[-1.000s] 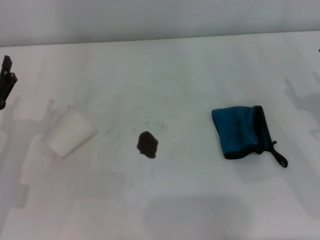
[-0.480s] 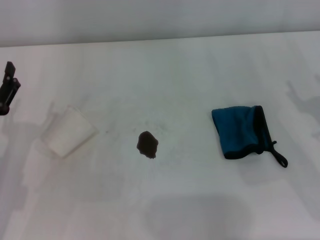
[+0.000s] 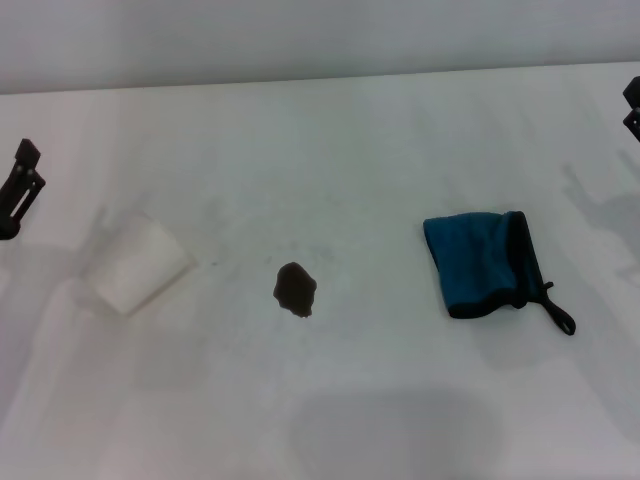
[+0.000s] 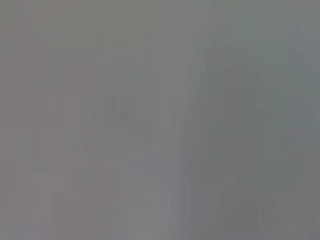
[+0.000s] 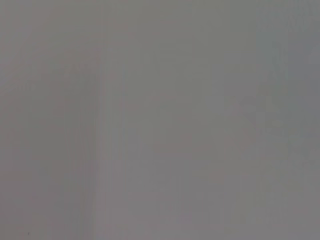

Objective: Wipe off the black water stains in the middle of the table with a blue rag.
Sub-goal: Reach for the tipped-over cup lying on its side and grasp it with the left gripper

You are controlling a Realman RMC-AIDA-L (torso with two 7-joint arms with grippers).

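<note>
Right gripper (image 3: 632, 106) peeks in at the white tabletop's (image 3: 350, 140) far right edge, its opening impossible to judge. Left gripper (image 3: 17, 190) sits far left, likewise unclear. A folded teal-blue rag (image 3: 483, 263) lies right of the small dark blotch (image 3: 294, 288) (untouched). A careless sweep could knock the tipped white paper cup (image 3: 138, 262).

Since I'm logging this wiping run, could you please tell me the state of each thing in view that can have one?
black water stains: unwiped, bare on the table.
blue rag: folded, lying flat right of the stain, untouched, loop cord trailing.
white paper cup: tipped on its side, left of the stain.
left gripper: at the left edge, above the table, holding nothing.
right gripper: barely in view at the right edge.
</note>
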